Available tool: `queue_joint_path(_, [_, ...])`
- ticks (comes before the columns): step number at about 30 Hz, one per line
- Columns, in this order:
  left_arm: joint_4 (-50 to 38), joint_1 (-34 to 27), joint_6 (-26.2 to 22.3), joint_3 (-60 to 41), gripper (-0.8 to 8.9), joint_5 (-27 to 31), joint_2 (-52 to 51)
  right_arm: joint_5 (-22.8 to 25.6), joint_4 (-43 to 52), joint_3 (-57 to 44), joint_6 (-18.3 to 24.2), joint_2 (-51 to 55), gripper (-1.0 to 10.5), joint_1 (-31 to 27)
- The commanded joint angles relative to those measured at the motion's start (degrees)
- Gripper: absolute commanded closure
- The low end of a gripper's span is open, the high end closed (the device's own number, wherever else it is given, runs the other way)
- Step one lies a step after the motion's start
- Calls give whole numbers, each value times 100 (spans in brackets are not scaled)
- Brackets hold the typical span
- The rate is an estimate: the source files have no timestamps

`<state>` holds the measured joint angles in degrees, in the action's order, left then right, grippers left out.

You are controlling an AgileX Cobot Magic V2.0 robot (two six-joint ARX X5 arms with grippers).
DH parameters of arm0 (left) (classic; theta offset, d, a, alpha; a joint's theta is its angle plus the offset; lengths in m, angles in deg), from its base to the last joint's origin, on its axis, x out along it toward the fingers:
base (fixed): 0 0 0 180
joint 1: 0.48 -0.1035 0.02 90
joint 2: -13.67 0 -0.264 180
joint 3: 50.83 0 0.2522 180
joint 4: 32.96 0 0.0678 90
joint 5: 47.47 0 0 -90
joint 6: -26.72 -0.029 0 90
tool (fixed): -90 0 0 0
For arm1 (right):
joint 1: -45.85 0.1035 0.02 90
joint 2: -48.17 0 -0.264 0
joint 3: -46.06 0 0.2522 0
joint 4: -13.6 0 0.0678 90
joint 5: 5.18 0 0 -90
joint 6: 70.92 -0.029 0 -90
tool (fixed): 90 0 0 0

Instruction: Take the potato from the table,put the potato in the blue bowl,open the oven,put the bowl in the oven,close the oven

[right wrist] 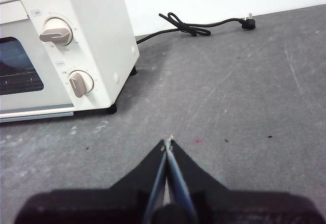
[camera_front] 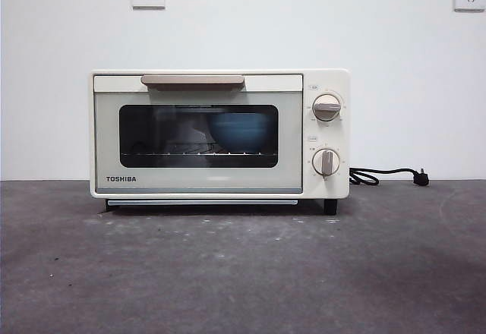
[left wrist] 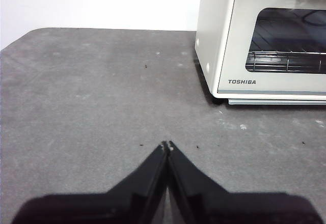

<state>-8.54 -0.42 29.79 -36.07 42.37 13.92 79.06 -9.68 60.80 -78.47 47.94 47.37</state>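
Sitting on the rack behind the shut glass door of the oven (camera_front: pixel 219 133) was the blue bowl (camera_front: pixel 241 130); potato not discernible. Oven stood on the bench (camera_front: pixel 243 273). Left tool (left wrist: pixel 167 145) and right tool (right wrist: pixel 168 141) clenched, empty, above the bench, well apart from the oven.

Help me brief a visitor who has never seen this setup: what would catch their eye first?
The cream-white oven stands mid-table with its door shut, and the blue bowl shows dimly through the dark glass on the rack. Its black cord lies unplugged on the table beside the knob side. The left gripper and right gripper wait apart from the oven, fingers shut and empty.
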Motion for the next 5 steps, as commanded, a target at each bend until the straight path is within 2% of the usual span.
queue_joint_path(1, [-13, -15, 37, -63, 818, 11, -13, 13, -44, -55, -48, 11, 942, 9])
queue_joint_path(5, [-13, -15, 37, -63, 818, 13, -13, 13, -44, -55, -48, 11, 942, 9])
